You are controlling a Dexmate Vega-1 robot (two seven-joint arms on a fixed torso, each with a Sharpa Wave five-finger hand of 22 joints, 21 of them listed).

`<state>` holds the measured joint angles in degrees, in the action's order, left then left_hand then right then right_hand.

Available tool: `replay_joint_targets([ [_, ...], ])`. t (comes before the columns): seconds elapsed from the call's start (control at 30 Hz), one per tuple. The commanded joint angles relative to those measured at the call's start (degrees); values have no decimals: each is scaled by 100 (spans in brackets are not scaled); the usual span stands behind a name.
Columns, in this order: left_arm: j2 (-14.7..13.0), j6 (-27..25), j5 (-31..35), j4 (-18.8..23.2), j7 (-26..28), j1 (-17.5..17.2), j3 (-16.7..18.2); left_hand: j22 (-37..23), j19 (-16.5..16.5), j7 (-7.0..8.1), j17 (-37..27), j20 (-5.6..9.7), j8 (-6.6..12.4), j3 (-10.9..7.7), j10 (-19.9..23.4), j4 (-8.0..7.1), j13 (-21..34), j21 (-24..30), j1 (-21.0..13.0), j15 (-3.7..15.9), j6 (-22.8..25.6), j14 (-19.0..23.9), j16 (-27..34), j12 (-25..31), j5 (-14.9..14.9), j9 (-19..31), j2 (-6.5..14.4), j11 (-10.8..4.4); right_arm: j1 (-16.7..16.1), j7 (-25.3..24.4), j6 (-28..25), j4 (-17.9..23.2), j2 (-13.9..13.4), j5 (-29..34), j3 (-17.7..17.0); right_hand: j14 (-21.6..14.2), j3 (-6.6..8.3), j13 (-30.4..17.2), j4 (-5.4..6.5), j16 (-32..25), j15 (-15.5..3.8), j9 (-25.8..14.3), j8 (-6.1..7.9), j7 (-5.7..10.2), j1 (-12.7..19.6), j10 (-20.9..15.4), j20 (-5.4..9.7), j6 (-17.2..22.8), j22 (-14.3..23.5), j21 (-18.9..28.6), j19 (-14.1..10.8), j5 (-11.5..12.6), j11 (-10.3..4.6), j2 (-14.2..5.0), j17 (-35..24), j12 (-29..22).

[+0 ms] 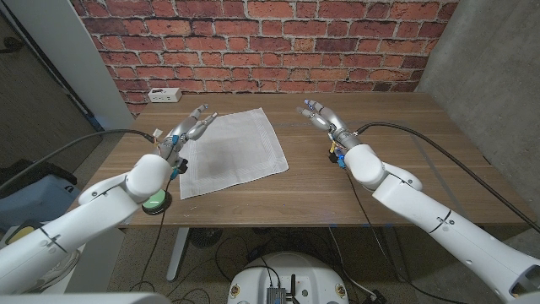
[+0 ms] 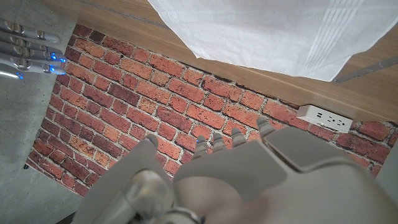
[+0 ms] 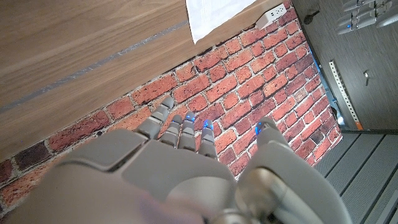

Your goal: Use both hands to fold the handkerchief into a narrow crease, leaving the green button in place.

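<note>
While both hands are held empty over it, the wooden table (image 1: 410,156) is seen bearing an unfolded white handkerchief (image 1: 229,149).

The handkerchief is spread flat left of the table's middle, with faint woven stripes seen along its border; no writing or brand mark can be read on it. The left hand (image 1: 191,128) is held at the cloth's left edge, fingers extended and apart, nothing gripped. The right hand (image 1: 322,116) is held well apart from the cloth on its right, fingers likewise spread and empty. A white power strip (image 1: 164,95) is set at the far left edge against the brick wall (image 1: 278,42); no label can be made out. The green button (image 1: 155,203) is seen at the near left edge, beneath the left forearm.
</note>
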<state>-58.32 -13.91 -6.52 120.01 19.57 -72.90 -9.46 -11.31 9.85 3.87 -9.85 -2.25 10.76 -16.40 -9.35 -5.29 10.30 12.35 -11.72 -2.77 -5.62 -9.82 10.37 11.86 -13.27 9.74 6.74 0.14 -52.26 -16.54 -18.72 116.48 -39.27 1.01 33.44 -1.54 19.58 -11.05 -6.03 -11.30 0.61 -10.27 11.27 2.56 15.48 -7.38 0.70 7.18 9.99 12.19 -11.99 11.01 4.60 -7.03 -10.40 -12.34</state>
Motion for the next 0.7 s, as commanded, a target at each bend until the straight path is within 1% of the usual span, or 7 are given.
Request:
replay_joint_targets([
  [0.03,-125,-333,468,297,139,-303,151,1,40,-303,-9,315,-12,-20,130,77,26,91,-59,93,3,-85,22,36,28,30,-27,-43,186,93,-564,241,-24,460,326,-70,26,-12,-67,-54,-44,-13,45,-39,94,-64,90,81,11,29,-68,-11,-13,-15,-16,-23],
  [0.13,-138,-502,614,398,205,-388,183,20,-119,-682,-6,480,-18,-45,166,142,32,132,-115,79,-12,-56,17,30,46,29,-17,30,223,115,-725,309,-30,589,398,-91,38,-12,-89,-53,-67,-13,51,-89,125,-72,112,122,10,29,-87,-14,-25,-21,-14,-19],
  [0.2,-147,-589,698,460,237,-450,213,27,-182,-786,-6,541,-8,-57,175,173,36,146,-144,37,16,-50,14,28,54,29,-14,86,244,131,-848,369,-44,683,445,-96,47,-12,-113,-46,-99,-13,52,-143,155,-83,134,150,9,31,-110,-17,-46,-17,-11,-16],
  [0.27,-142,-710,830,536,321,-519,232,40,-296,-808,-4,632,19,-76,243,233,39,173,-202,13,92,-9,23,46,66,28,-21,111,260,147,-957,421,-55,770,490,-104,56,-12,-138,-40,-124,-13,53,-169,185,-98,160,176,8,34,-137,-18,-63,-8,-7,-16],
  [0.37,-135,-958,1034,684,426,-609,241,53,-368,-801,-3,651,26,-88,315,295,41,184,-259,37,127,61,40,66,78,27,-47,97,294,177,-1159,511,-72,933,582,-112,67,-11,-164,-34,-142,-13,50,-175,220,-118,176,190,6,35,-157,-19,-101,-1,-3,-17],
  [0.53,-151,-1361,1371,922,538,-743,227,76,-492,-826,1,624,36,-111,403,467,45,189,-415,20,180,198,58,80,114,26,-130,127,330,212,-1428,643,-102,1210,730,-150,90,-10,-221,-34,-173,-12,45,-200,293,-142,184,212,2,37,-200,-21,-138,21,2,-15],
  [0.7,-168,-1936,1702,1248,606,-934,221,81,-558,-802,2,625,36,-119,448,539,46,197,-481,41,197,241,58,88,128,26,-164,94,408,319,-1648,753,-123,1488,905,-180,114,-9,-263,-35,-183,-12,42,-192,357,-150,179,225,-1,33,-218,-25,-151,29,5,-9],
])
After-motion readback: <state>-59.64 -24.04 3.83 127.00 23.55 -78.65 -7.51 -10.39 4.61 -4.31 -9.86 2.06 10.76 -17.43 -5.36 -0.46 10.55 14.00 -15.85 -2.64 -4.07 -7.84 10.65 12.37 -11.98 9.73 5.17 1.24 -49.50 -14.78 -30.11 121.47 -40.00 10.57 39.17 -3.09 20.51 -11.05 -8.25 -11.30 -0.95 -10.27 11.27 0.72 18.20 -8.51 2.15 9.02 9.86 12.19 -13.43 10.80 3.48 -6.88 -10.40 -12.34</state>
